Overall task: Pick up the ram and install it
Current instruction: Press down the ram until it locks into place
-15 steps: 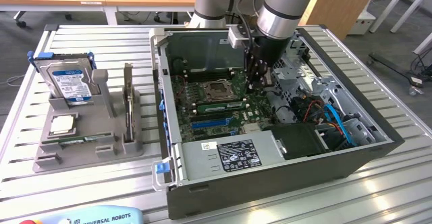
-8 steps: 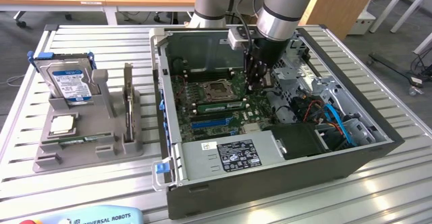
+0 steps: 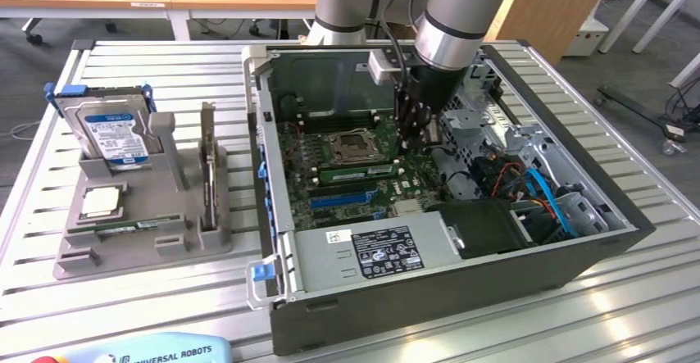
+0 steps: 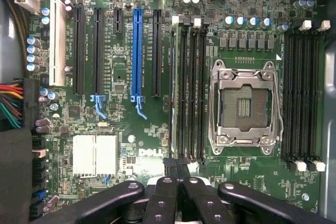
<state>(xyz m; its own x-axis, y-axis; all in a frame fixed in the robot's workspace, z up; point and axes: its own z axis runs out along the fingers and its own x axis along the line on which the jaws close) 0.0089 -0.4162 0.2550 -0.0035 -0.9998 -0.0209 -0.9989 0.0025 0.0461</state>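
The ram [image 3: 356, 169] is a thin green stick standing on edge in a memory slot beside the CPU socket [image 3: 352, 143], inside the open computer case. From the wrist view the ram [image 4: 172, 87] shows as a narrow edge in the outermost slot of the bank of slots. My gripper [image 4: 177, 164] is shut, with its black fingertips pressed together over one end of that slot. Nothing sits between the fingers. I cannot tell whether the tips touch the stick. In the exterior view the gripper [image 3: 414, 146] reaches down into the case, close to the motherboard.
A grey fixture [image 3: 143, 240] on the exterior view's left holds a silver hard drive [image 3: 110, 129], an upright dark expansion card [image 3: 208, 162], a small square chip [image 3: 101, 201] and a thin green strip [image 3: 126, 227]. Case walls, cables [image 3: 547, 199] and the power supply [image 3: 372, 252] crowd the gripper.
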